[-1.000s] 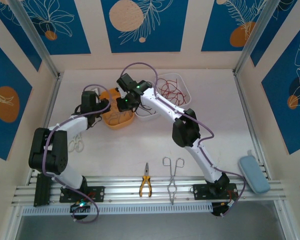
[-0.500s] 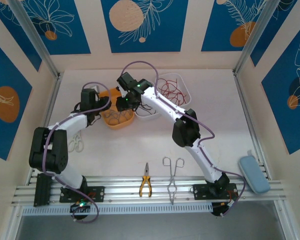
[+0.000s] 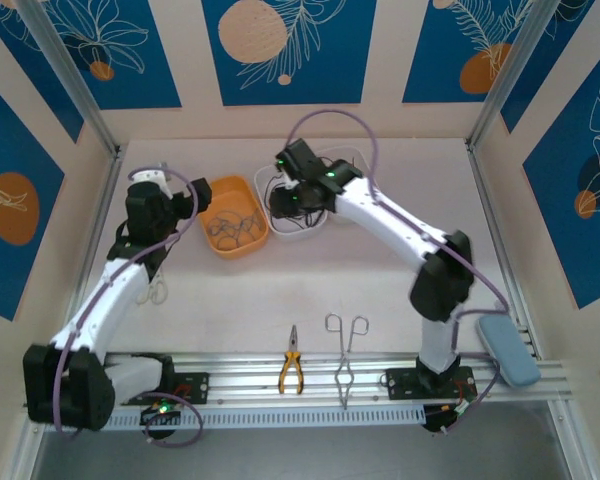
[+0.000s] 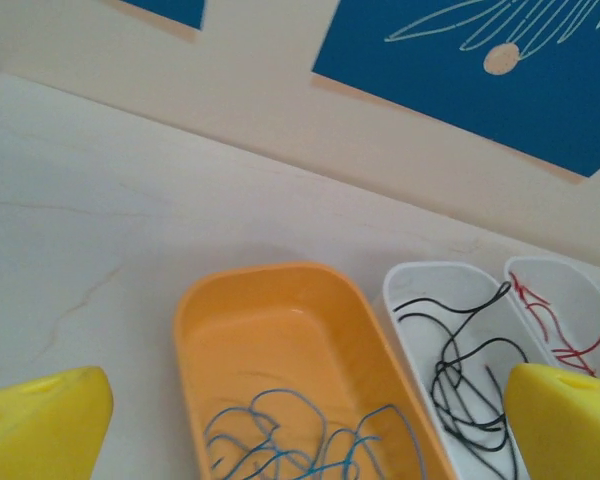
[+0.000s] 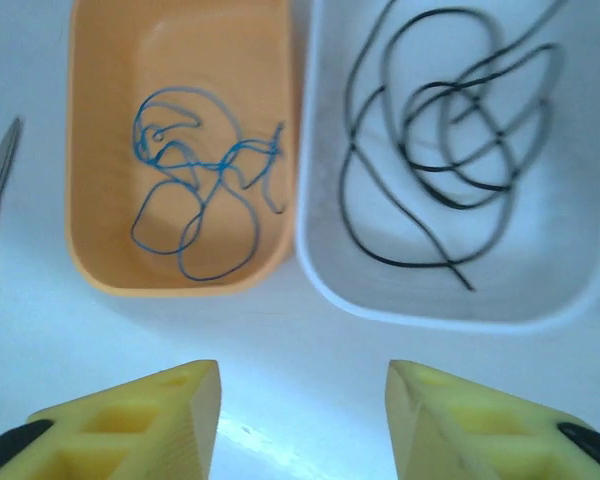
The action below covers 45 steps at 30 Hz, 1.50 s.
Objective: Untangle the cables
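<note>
Both arms have swung back from the orange tray [image 3: 228,193]. In the top view, the left gripper [image 3: 193,192] sits upper left and the right gripper [image 3: 285,203] is over a white tray [image 3: 305,235]. In the left wrist view the jaws are wide and empty, and the blue cable [image 4: 280,440], black cable [image 4: 460,370] and red cable [image 4: 560,330] lie in separate trays. In the right wrist view the jaws are about half open and empty. Sorting looks finished, so the next move is probably to retreat.

No words, nos., labels or brand names can be read anywhere.
</note>
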Each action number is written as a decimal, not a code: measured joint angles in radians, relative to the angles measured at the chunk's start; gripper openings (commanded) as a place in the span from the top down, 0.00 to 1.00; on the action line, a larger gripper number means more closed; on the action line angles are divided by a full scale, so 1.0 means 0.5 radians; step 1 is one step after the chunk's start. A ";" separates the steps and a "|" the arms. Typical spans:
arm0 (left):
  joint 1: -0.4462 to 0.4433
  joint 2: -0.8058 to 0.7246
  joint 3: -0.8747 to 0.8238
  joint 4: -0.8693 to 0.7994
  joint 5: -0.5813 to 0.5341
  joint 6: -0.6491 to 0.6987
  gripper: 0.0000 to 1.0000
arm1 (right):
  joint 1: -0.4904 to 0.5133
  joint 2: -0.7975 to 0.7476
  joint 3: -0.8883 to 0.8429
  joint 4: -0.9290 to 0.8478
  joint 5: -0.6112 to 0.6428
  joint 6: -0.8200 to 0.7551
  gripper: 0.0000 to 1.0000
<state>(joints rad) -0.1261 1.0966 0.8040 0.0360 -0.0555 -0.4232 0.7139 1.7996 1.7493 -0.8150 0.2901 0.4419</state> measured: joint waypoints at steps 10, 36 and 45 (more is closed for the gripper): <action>0.000 -0.723 -0.657 0.004 -0.548 0.250 0.00 | -0.327 -0.945 -1.150 0.285 0.329 0.148 0.17; 0.333 0.323 -1.292 1.700 -0.340 0.815 0.00 | -1.077 -1.479 -2.690 2.107 0.437 -0.550 0.01; 0.375 0.312 -1.315 1.929 0.134 0.819 0.00 | -1.196 -1.275 -2.811 2.542 0.154 -0.574 0.01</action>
<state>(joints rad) 0.0616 1.2526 0.1463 1.0004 0.0116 -0.0139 0.1162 1.1622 0.3439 0.4561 0.3672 0.1551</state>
